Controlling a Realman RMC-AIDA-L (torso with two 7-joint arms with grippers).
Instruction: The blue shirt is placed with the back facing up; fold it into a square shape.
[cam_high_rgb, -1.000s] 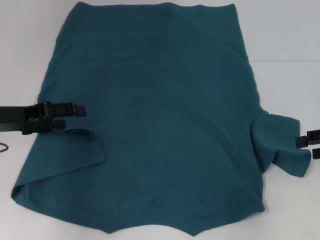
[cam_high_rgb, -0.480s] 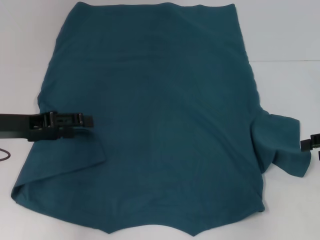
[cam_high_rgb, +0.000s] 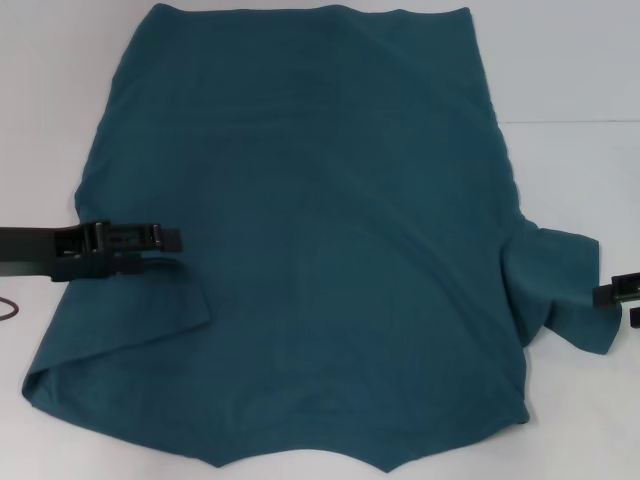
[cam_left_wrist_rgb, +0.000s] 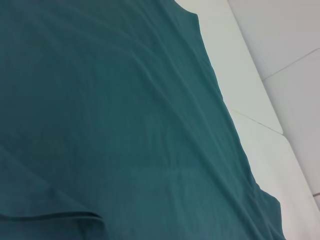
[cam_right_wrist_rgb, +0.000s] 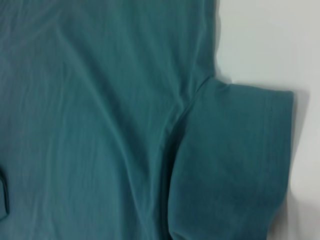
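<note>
White tabletop (cam_high_rgb: 580, 60) lies under the blue shirt (cam_high_rgb: 320, 250), which is spread flat across most of it. At the shirt's left edge the left gripper (cam_high_rgb: 165, 250) reaches over the folded-in left sleeve (cam_high_rgb: 150, 300), fingers spread wide. Beside the shirt's outstretched right sleeve (cam_high_rgb: 560, 290) the right gripper (cam_high_rgb: 625, 300) hangs with fingers parted.

Left gripper (cam_high_rgb: 165, 250) over folded sleeve, right gripper (cam_high_rgb: 622, 300) withdrawn toward edge
</note>
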